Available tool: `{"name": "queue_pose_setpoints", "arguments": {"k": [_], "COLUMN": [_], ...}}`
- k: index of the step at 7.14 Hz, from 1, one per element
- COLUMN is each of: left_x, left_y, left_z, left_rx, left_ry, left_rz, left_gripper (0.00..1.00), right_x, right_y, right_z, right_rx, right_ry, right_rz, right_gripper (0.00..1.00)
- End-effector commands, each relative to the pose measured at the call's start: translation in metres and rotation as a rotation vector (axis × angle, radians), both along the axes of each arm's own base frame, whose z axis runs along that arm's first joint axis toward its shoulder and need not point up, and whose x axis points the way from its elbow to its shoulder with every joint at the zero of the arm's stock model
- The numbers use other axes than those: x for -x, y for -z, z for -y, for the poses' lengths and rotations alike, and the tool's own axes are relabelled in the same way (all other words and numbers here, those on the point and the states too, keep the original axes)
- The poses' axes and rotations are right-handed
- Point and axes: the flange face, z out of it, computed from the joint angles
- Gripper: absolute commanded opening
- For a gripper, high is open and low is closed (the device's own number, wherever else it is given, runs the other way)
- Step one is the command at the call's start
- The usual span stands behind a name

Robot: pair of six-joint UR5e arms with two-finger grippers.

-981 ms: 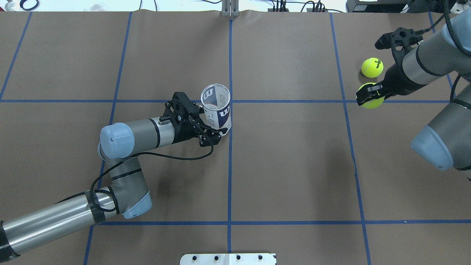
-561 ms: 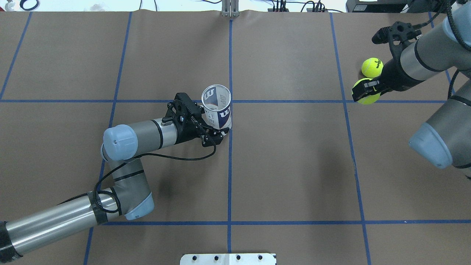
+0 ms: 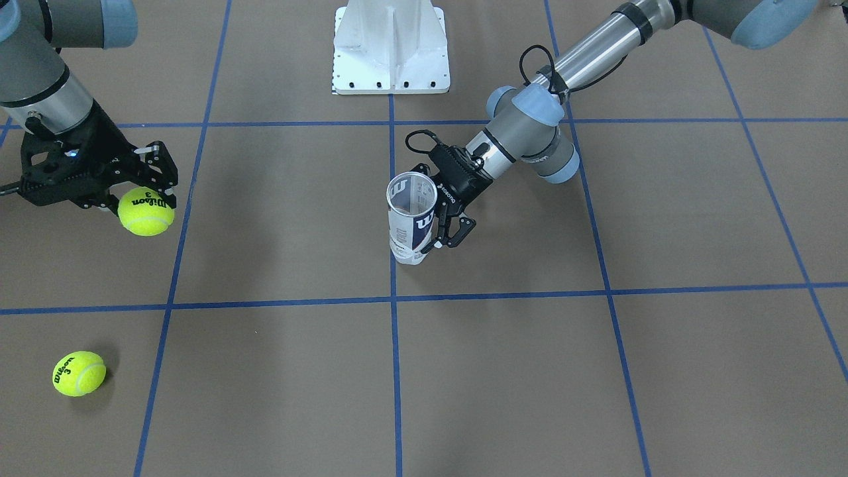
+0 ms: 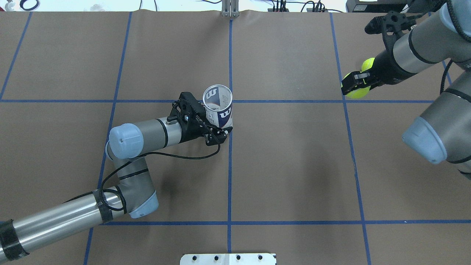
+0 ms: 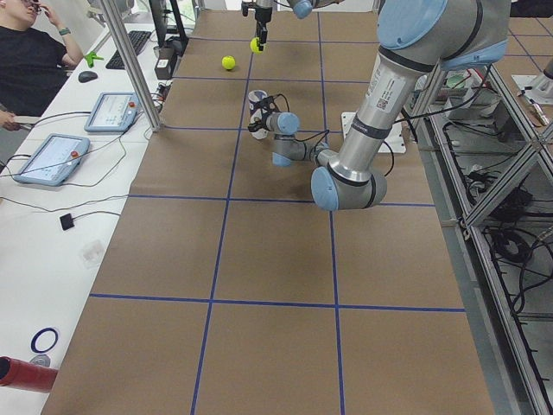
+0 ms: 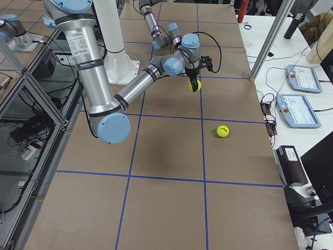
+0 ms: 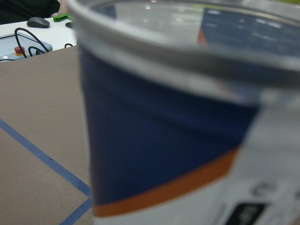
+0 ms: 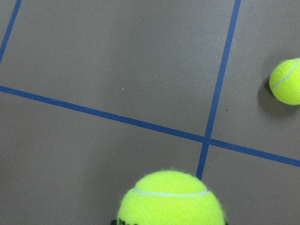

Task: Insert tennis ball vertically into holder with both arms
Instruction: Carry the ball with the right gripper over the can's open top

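While the left pincer (image 4: 220,125) is open around the lower part of the holder (image 4: 217,105), the clear can is standing upright near the middle of the tabletop (image 4: 294,165), its open silvery mouth facing up; the left wrist view is showing only the can's rim and navy label, close and blurred. Toward the right edge, nearer the far right corner, the right pincer (image 4: 353,83) is grasping a yellow tennis ball (image 3: 146,212) from above, and the ball appears to be hanging clear of the surface; a second tennis ball (image 3: 79,373) is lying loose by that same corner, apart from the held one. Judging from this, the step in hand is the carry; the ball is gripped, the can is not yet gripped, and the two are well apart, with the can looking empty. The next move is calling for the right arm to bring the ball straight above the can's mouth, then lower it along the can's axis before letting go; the fit is looking snug, so centring matters, and the left pincer needs to be steadying the can against tipping.
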Motion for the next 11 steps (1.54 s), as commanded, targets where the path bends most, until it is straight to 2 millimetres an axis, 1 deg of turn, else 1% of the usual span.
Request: {"name": "queue_pose_setpoints", "arguments": {"k": [1, 2, 3, 4, 5, 6, 7, 8, 9, 10, 11], "left_x": [0.000, -0.001, 0.000, 0.000, 0.000, 0.000, 0.000, 0.000, 0.000, -0.001, 0.000], "left_y": [0.001, 0.000, 0.000, 0.000, 0.000, 0.000, 0.001, 0.002, 0.003, 0.009, 0.008], "left_z": [0.000, 0.000, 0.001, 0.001, 0.001, 0.001, 0.001, 0.001, 0.001, 0.002, 0.003], "left_rx": [-0.003, -0.002, -0.003, -0.004, -0.003, -0.003, -0.003, -0.004, -0.005, -0.007, -0.006], "left_ry": [0.000, 0.002, 0.004, 0.002, 0.004, 0.004, 0.002, 0.003, 0.003, 0.003, 0.005], "left_rz": [0.000, 0.002, 0.002, 0.003, 0.002, 0.002, 0.000, -0.002, -0.004, -0.011, -0.010], "left_gripper": [0.97, 0.93, 0.91, 0.90, 0.86, 0.86, 0.85, 0.85, 0.85, 0.85, 0.85], "right_x": [0.007, 0.009, 0.013, 0.027, 0.031, 0.033, 0.040, 0.049, 0.070, 0.092, 0.119], "right_y": [0.040, 0.061, 0.088, 0.120, 0.152, 0.176, 0.201, 0.222, 0.240, 0.253, 0.254], "right_z": [-0.001, -0.006, -0.008, -0.012, -0.014, -0.017, -0.023, -0.033, -0.028, -0.022, -0.029], "right_rx": [0.016, 0.029, 0.049, 0.098, 0.117, 0.117, 0.143, 0.178, 0.195, 0.193, 0.168], "right_ry": [0.000, 0.021, 0.018, -0.006, -0.028, -0.035, -0.046, -0.055, -0.054, -0.055, -0.102], "right_rz": [0.077, 0.128, 0.179, 0.228, 0.274, 0.307, 0.344, 0.393, 0.423, 0.414, 0.395], "right_gripper": [0.00, 0.00, 0.00, 0.00, 0.00, 0.00, 0.00, 0.00, 0.00, 0.00, 0.00]}}
